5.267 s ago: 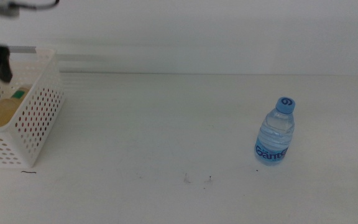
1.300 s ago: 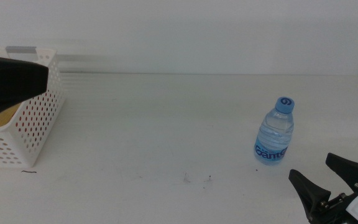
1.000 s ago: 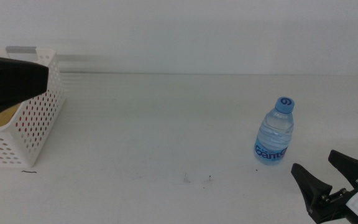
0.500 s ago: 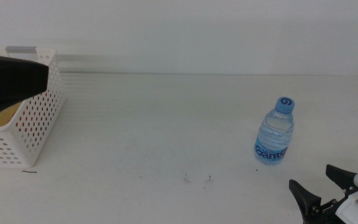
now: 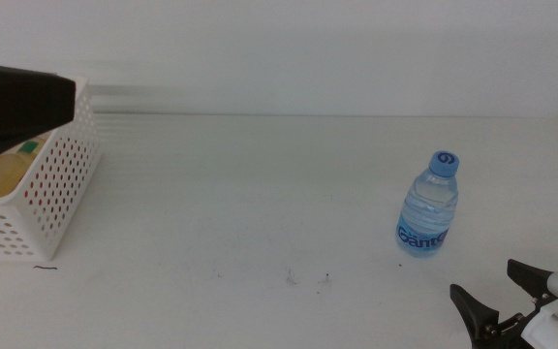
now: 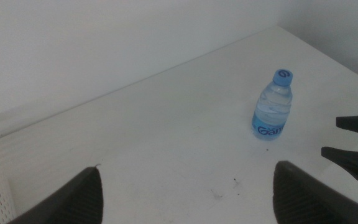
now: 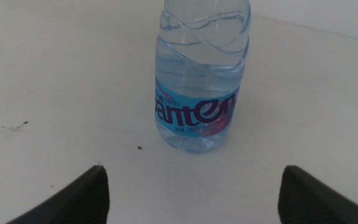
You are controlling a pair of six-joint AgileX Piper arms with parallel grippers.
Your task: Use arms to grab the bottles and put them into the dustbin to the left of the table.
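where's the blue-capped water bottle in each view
Middle view: water bottle stands right of centre on the table, beyond the open right gripper.
Left wrist view: water bottle stands far off.
Right wrist view: water bottle fills the centre, close ahead.
Shared landmark: its blue label.

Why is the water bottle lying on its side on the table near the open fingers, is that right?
Not quite. The water bottle stands upright on the table, cap on top, as the middle view shows. The right gripper is near it, fingers open.
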